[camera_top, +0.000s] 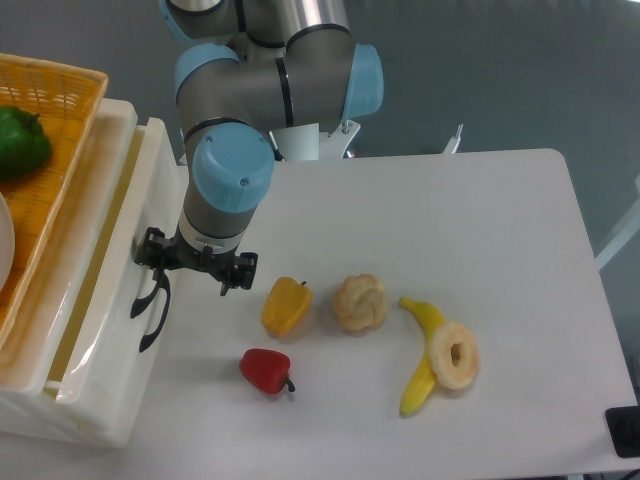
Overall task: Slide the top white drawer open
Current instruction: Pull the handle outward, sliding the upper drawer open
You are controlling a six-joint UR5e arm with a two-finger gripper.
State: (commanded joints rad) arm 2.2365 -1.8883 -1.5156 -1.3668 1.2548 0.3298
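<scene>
The top white drawer [118,300] of the cream-white cabinet at the left stands slid partly out, and a yellowish gap shows between its front and the cabinet top. Its curved black handle [152,315] faces the table. My gripper [196,268] points down at a slight tilt just to the right of the handle's upper end. Its left black knuckle is touching or nearly touching the handle. The fingers are open. The lower drawer is hidden under the top one.
A woven orange basket [70,110] with a green pepper [20,140] sits on the cabinet top. On the table lie a yellow pepper [286,306], a red pepper [266,371], a bread roll [360,301], a banana [421,372] and a doughnut [455,354].
</scene>
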